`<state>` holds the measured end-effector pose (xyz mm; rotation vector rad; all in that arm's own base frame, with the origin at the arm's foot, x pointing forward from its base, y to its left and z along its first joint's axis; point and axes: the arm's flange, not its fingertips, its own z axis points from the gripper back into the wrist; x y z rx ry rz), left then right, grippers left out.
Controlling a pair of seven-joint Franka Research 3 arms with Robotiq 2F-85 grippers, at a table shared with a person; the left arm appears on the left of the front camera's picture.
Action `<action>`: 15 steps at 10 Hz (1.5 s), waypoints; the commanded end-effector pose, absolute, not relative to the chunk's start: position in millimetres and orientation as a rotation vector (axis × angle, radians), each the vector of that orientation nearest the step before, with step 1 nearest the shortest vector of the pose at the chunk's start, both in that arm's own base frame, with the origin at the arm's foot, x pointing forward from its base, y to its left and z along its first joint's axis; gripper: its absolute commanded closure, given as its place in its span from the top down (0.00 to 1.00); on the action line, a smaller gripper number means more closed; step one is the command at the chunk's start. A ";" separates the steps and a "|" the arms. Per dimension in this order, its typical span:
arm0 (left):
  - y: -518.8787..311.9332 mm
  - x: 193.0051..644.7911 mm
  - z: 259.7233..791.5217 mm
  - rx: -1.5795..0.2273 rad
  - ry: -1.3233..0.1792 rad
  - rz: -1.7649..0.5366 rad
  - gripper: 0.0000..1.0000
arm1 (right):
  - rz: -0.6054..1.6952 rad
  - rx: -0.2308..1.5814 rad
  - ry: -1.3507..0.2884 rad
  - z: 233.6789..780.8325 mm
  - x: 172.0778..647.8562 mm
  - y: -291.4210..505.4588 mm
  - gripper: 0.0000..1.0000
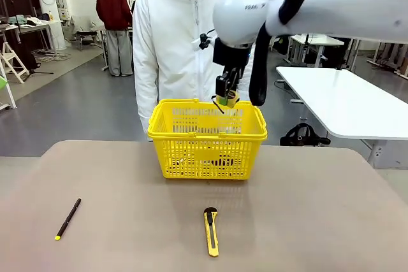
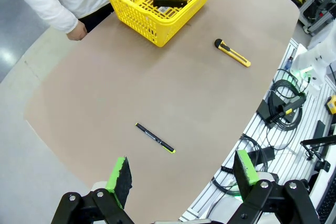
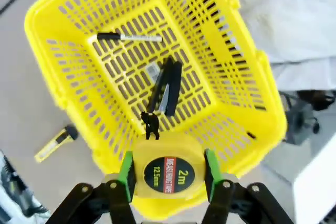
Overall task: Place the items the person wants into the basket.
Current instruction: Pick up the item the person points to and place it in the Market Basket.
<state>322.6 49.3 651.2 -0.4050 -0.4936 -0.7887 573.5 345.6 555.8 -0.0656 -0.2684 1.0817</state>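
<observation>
My right gripper [image 1: 227,98] hangs over the yellow basket [image 1: 164,133], shut on the yellow-and-black tape measure [image 3: 168,172]. Inside the basket [image 3: 68,98] lies the white marker with a black cap [image 3: 129,38], next to a black stapler-like object [image 3: 167,86]. In the left wrist view the basket [image 2: 137,15] stands far off. My left gripper [image 2: 181,174] is open, high above the table's near edge, holding nothing. The person in a white jacket [image 1: 172,36] stands behind the basket, one hand [image 2: 77,30] at the table edge.
A thin black pen with a yellow tip [image 1: 67,219] lies at the front left of the table [image 1: 306,208]. A yellow-and-black utility knife [image 1: 211,231] lies front centre. Cables [image 2: 283,111] lie off the table's robot side. A white table [image 1: 344,103] stands far right.
</observation>
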 end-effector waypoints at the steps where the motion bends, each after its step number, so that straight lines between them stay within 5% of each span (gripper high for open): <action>1: 51.5 322.3 651.9 -0.412 -0.495 -0.801 1.00 | 1.157 -0.047 -0.223 536.6 592.9 355.2 0.07; 5: 51.5 322.3 651.9 -0.412 -0.495 -0.801 1.00 | 1.230 -0.009 -0.091 473.1 602.9 366.6 0.07; 10: 51.5 322.3 651.9 -0.412 -0.495 -0.801 1.00 | 1.235 -0.016 -0.069 465.4 605.2 365.5 0.07; 11: 51.5 322.3 651.9 -0.412 -0.495 -0.801 1.00 | 1.248 -0.012 -0.066 465.4 605.1 365.5 1.00; 15: 51.5 322.3 651.9 -0.412 -0.495 -0.801 1.00 | 1.255 -0.018 -0.064 464.1 606.2 365.7 1.00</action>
